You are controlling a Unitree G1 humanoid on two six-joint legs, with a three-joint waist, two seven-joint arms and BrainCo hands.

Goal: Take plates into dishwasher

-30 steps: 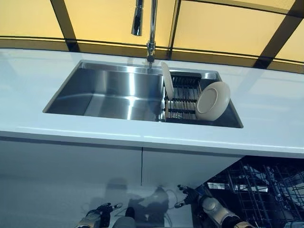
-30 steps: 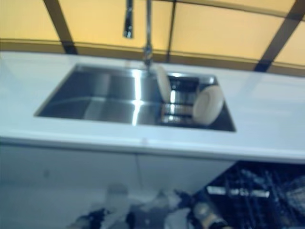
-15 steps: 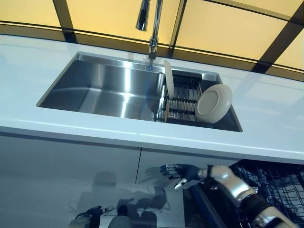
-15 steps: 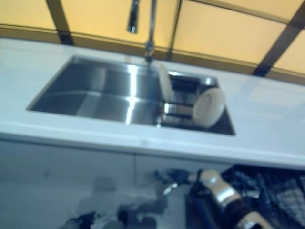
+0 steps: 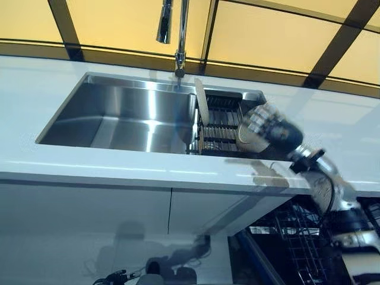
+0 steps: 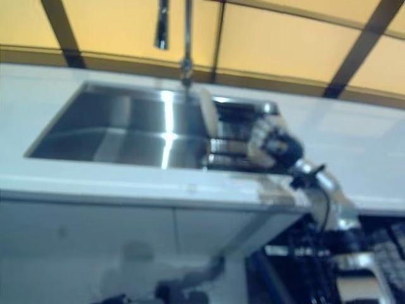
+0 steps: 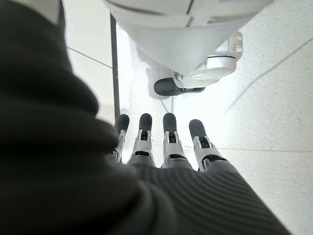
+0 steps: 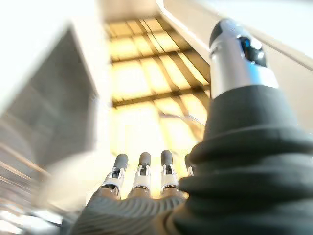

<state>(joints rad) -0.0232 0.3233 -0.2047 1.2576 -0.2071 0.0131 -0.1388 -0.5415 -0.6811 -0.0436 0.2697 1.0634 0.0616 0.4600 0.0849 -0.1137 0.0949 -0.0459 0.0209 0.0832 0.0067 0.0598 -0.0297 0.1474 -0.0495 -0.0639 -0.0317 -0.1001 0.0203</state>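
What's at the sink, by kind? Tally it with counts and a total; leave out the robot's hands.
Plates: 2 (one upright, one tilted partly behind the right hand)
Sink: 1
Faucet: 1
Drying rack in the sink: 1
Dishwasher rack: 1
Total: 6

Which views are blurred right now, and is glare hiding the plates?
Right eye view: soft throughout. Right wrist view: background smeared, washed yellow. Left eye view: sharper; right hand motion-blurred over one plate; the upright plate stays clear despite streaks of glare in the sink.
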